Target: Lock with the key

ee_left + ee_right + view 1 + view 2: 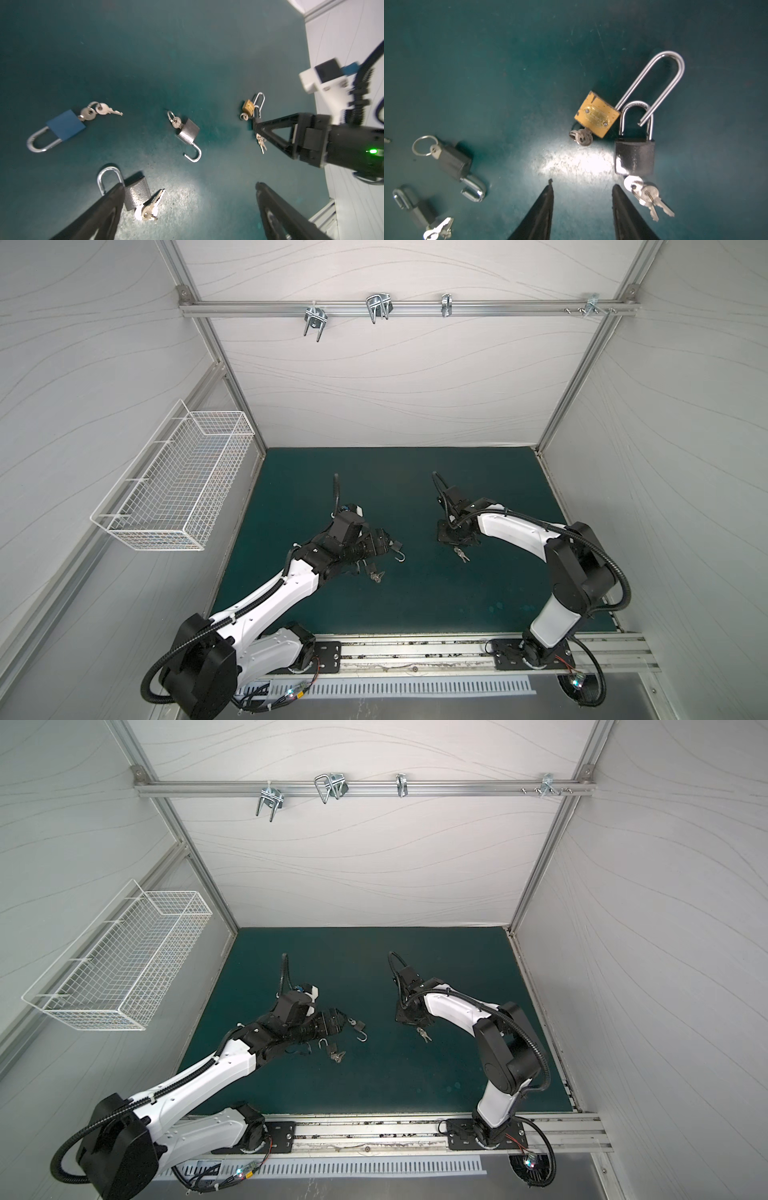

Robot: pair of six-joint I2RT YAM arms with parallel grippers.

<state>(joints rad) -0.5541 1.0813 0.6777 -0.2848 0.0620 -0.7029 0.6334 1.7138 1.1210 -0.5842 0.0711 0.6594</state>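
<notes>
In the right wrist view a brass padlock (597, 114) lies with its long shackle swung open and a key (583, 137) in its base. Touching it is a black padlock (634, 155) with its shackle open and a bunch of keys (646, 193). My right gripper (583, 185) is open just short of both, with nothing between its fingers; one fingertip (616, 190) is next to the key bunch. My left gripper (189, 186) is wide open over the mat. Next to one of its fingers lies a grey padlock (137, 192) with keys (149, 205).
A blue padlock (65, 126) and a grey padlock with an open shackle (189, 132) lie further out on the green mat (415, 605). A white wire basket (174, 485) hangs on the left wall. Metal hooks (378, 308) hang from the back rail.
</notes>
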